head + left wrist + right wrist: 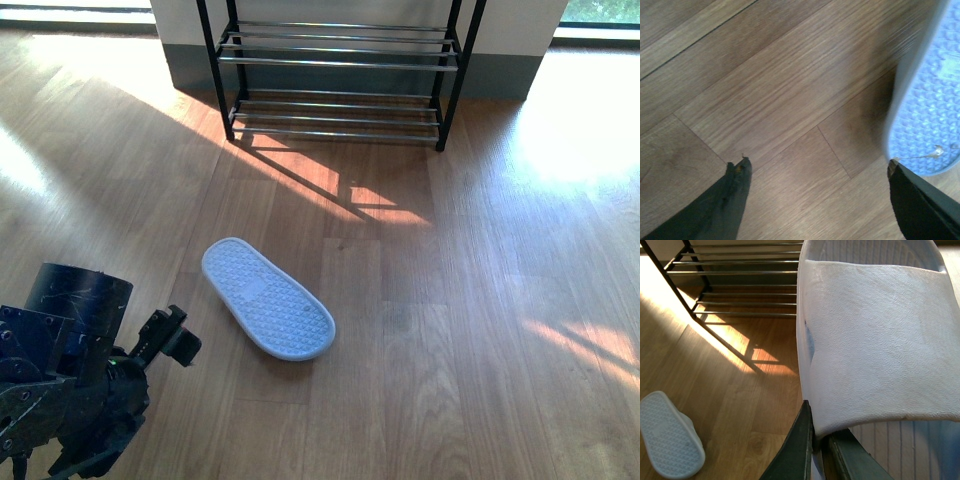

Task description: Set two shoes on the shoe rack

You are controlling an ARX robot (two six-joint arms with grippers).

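**Right jaws grip one slide, left jaws open beside the other**

Your right gripper (817,434) has its jaws closed on the edge of the strap of a pale blue slide (880,340). This slide is held above the wooden floor (740,405) and fills most of the right wrist view. Beyond it you see the shoe rack (340,62), standing against the wall.

Your left gripper (817,165) has its jaws wide apart. Between the two dark fingers (732,195) there is only floor. Just beside one finger lies the second slide (268,298), sole up on the floor. It is well apart from the rack, between the rack and your left arm.
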